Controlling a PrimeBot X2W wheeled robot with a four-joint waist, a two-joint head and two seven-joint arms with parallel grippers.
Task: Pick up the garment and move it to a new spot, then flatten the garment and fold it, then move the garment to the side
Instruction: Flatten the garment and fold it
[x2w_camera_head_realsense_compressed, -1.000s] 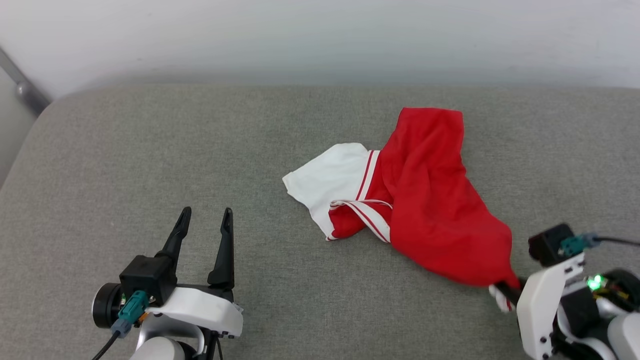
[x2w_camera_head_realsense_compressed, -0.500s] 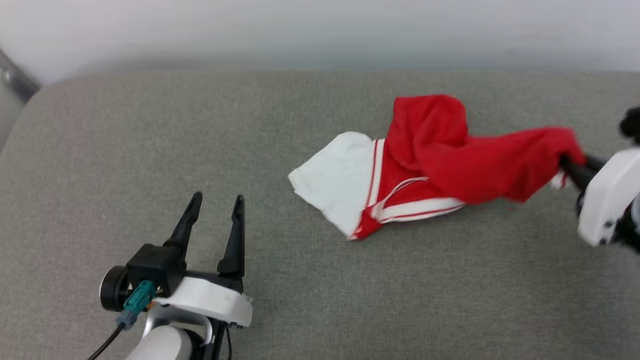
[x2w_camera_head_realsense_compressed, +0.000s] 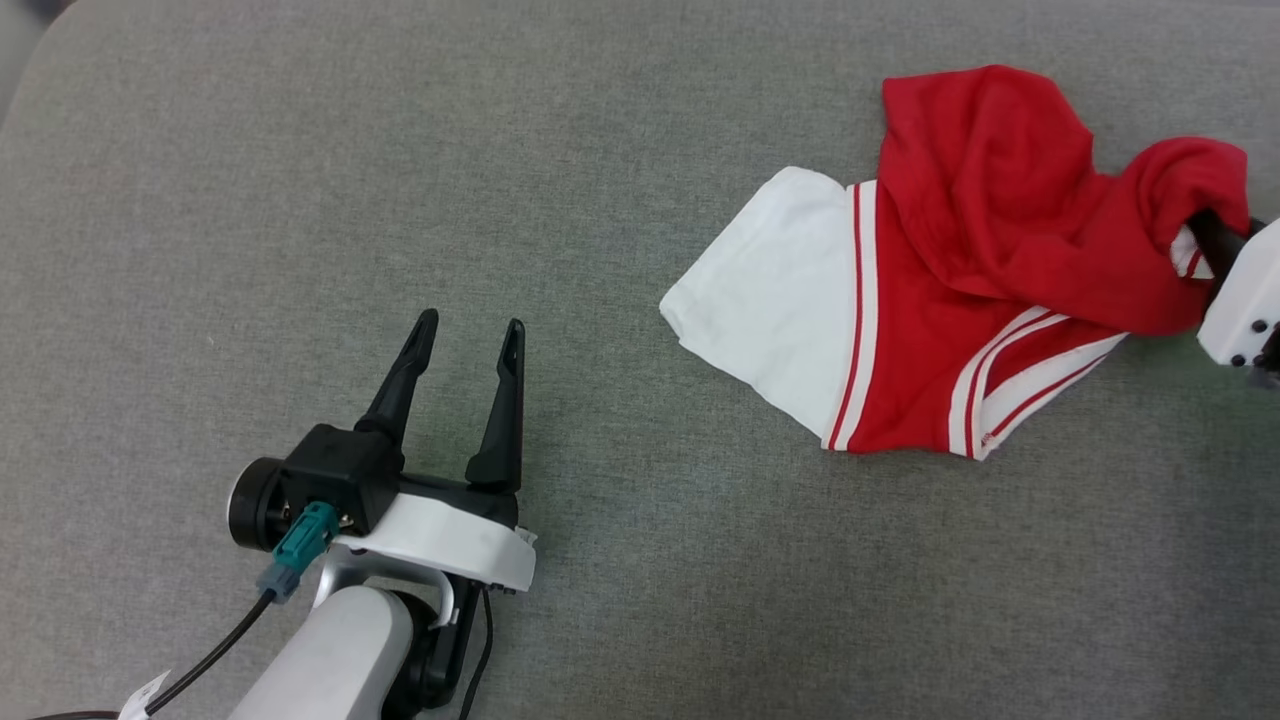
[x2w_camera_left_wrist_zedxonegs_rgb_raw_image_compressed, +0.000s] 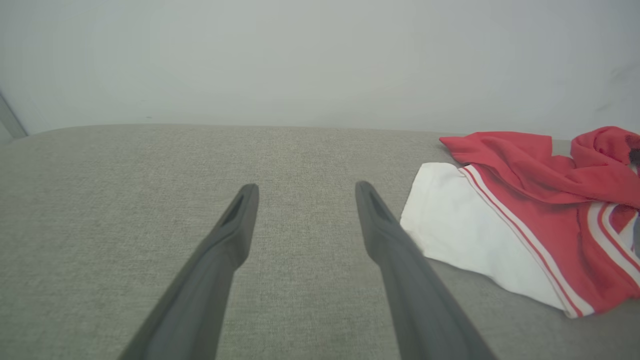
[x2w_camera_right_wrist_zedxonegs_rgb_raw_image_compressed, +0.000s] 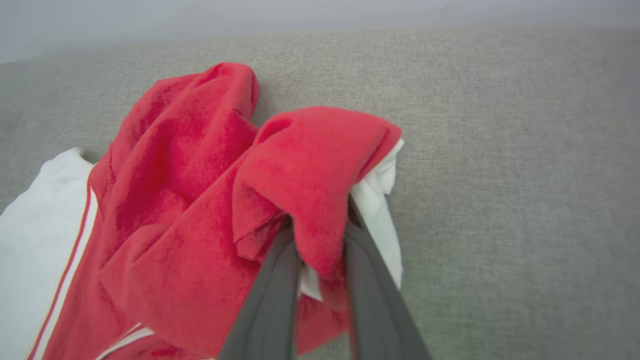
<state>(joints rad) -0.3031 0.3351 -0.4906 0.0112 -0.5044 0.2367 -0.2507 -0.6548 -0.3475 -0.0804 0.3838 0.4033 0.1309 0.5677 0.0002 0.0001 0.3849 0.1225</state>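
The garment (x2w_camera_head_realsense_compressed: 960, 250), a red shirt with a white sleeve and red-white striped trim, lies crumpled on the grey cushion (x2w_camera_head_realsense_compressed: 300, 180) at the right in the head view. My right gripper (x2w_camera_head_realsense_compressed: 1205, 225) at the right edge is shut on a bunched red-and-white end of it, held slightly raised. In the right wrist view the garment (x2w_camera_right_wrist_zedxonegs_rgb_raw_image_compressed: 200, 165) drapes over the right gripper (x2w_camera_right_wrist_zedxonegs_rgb_raw_image_compressed: 320, 235), hiding the fingertips. My left gripper (x2w_camera_head_realsense_compressed: 472, 322) hovers open and empty at the lower left, well apart from the shirt. The left gripper (x2w_camera_left_wrist_zedxonegs_rgb_raw_image_compressed: 306, 187) points past the garment (x2w_camera_left_wrist_zedxonegs_rgb_raw_image_compressed: 525, 200), whose white sleeve lies to its right.
The grey cushion (x2w_camera_left_wrist_zedxonegs_rgb_raw_image_compressed: 125, 200) ends at a pale wall (x2w_camera_left_wrist_zedxonegs_rgb_raw_image_compressed: 300, 60) behind. Bare fabric stretches left of and in front of the shirt.
My right gripper has carried its end of the garment from the near right away, folding red cloth back over the shirt. The head camera has tilted down. The left gripper stays open.
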